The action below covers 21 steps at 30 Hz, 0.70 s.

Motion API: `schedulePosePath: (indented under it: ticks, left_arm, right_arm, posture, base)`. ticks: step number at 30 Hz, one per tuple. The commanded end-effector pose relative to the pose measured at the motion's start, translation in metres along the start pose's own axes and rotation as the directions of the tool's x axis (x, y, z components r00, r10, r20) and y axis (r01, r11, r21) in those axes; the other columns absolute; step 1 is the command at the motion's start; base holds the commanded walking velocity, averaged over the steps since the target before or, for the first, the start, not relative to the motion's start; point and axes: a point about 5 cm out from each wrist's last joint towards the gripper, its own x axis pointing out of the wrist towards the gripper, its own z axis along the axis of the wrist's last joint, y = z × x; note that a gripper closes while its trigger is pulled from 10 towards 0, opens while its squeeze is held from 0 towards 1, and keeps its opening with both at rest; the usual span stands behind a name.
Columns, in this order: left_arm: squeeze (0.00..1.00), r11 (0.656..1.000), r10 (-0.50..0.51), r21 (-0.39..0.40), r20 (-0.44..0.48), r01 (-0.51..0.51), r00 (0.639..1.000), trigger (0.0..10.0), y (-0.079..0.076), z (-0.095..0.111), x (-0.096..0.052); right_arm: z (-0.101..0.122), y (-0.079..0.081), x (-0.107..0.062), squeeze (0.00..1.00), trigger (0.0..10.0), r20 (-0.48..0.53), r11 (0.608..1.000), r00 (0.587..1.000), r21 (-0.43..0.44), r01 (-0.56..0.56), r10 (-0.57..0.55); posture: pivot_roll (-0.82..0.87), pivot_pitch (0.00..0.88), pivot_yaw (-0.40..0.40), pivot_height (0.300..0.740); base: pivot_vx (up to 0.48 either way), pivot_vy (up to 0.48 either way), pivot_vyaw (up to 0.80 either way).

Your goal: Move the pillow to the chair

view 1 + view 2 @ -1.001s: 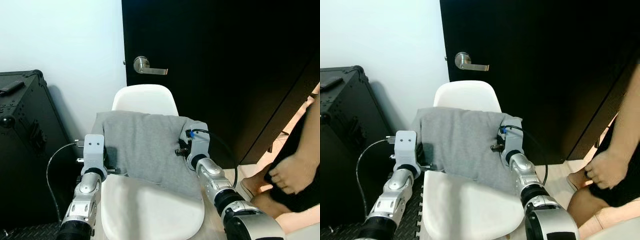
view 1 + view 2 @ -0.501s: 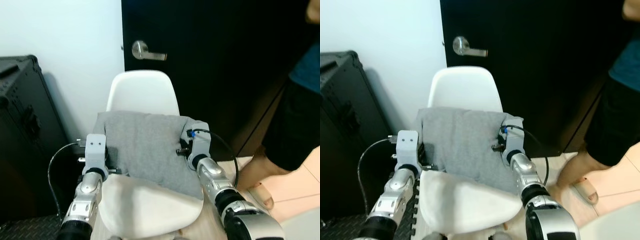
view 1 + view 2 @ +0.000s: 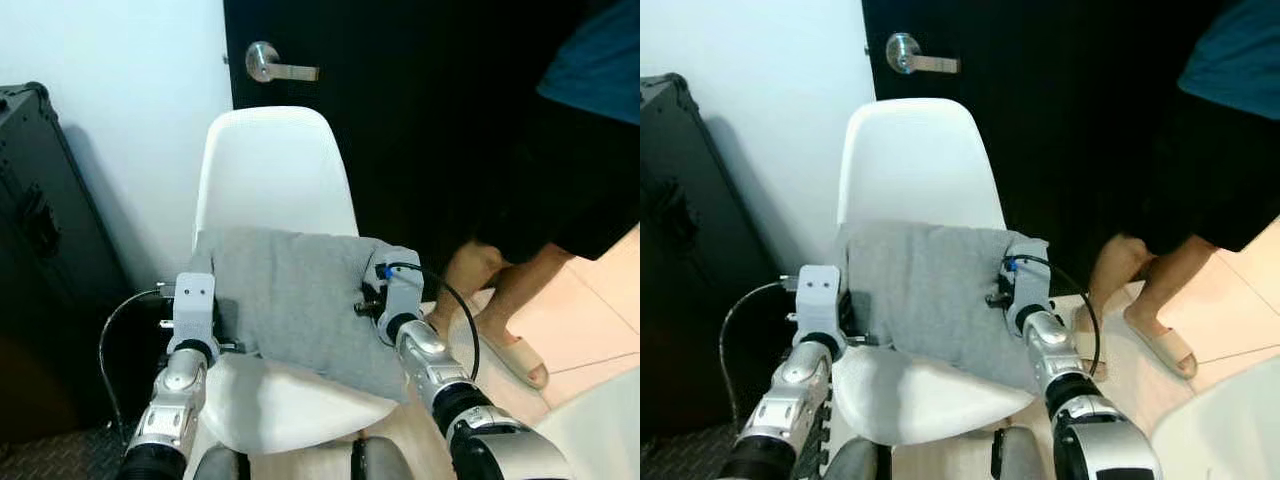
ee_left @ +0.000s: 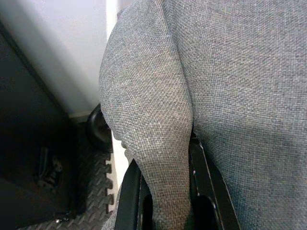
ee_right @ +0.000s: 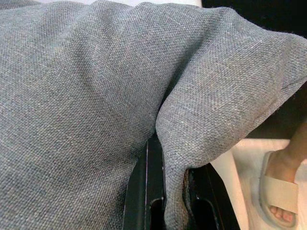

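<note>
Left eye view: white chair point(image 3: 272, 180) before dark door point(image 3: 420, 120).
Left gripper point(image 4: 165, 201): clamped on grey pillow point(image 3: 290, 300) edge.
Right gripper point(image 5: 175, 201): pinching opposite pillow corner.

The pillow point(image 3: 290, 295) is heather grey with a fine woven fleck. The chair point(image 3: 272, 170) is plain glossy white. Each silver arm ends in a black-fingered hand, left hand point(image 4: 165, 201) and right hand point(image 5: 168, 191). The door point(image 3: 420, 120) is black with a brushed steel handle point(image 3: 268, 64), the wall point(image 3: 120, 90) pale bluish white, the case point(image 3: 30, 250) black.
</note>
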Motion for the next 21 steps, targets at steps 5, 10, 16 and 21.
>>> schedulePosePath:
  ticks: [5,10,16,21]
  left_arm:
    - [0.00,0.998,-0.064,0.017,0.048,0.063,0.997,10.0,-0.015,0.011,0.002]
    - [0.00,0.998,-0.050,0.027,0.058,0.049,0.997,10.0,-0.010,0.016,0.007]
    - [0.00,0.998,-0.052,0.031,0.055,0.051,0.997,10.0,-0.005,0.022,0.014]
    - [0.00,0.997,-0.071,0.043,0.031,0.070,0.997,10.0,-0.009,0.023,0.017]
  right_arm:
    - [0.010,0.012,0.005,0.00,10.0,0.029,0.998,0.998,-0.030,-0.062,0.063]
    - [0.013,0.014,0.006,0.00,10.0,0.027,0.995,0.996,0.048,-0.085,0.084]
    - [0.020,0.013,0.009,0.00,10.0,0.046,0.994,0.995,0.071,-0.088,0.085]
    - [0.018,0.013,0.010,0.00,10.0,0.013,0.997,0.997,0.012,-0.076,0.076]
  posture:
    - [0.04,0.000,-0.081,0.610]
    - [0.04,0.018,-0.096,0.605]
    - [0.06,0.083,-0.125,0.605]
    - [0.07,0.104,-0.126,0.605]
  base:
    - [0.000,0.000,0.00]
    - [0.000,0.000,0.00]
    - [0.000,0.000,0.00]
    - [0.000,0.000,0.00]
